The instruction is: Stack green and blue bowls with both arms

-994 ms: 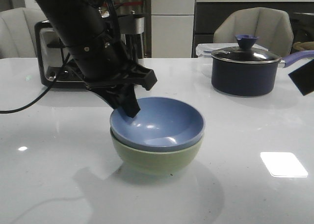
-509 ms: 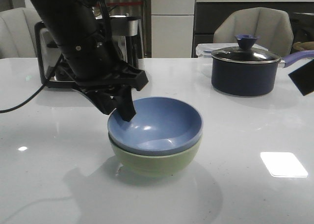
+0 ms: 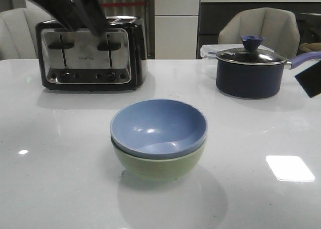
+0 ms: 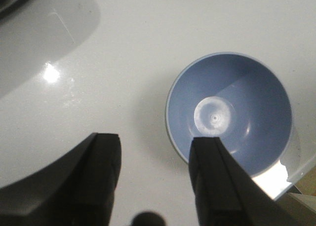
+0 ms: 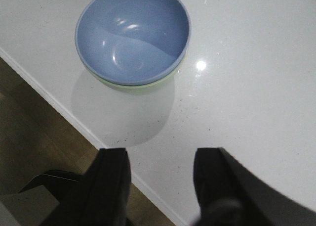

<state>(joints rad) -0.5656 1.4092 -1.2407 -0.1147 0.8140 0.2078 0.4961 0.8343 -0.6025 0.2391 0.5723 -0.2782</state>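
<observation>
Now dusty blue matte bowl sits nested in pale sage green bowl at centre frame on white counter; both arms' jaws gape empty, so retreat clear without nudging the stack.

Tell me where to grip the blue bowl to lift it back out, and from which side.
Grip the blue bowl by its rim, coming from above. It is nested in the green bowl, so its wall is covered; only the rim stands clear. One finger inside, one outside, probably at the left edge, nearest the left gripper.
</observation>
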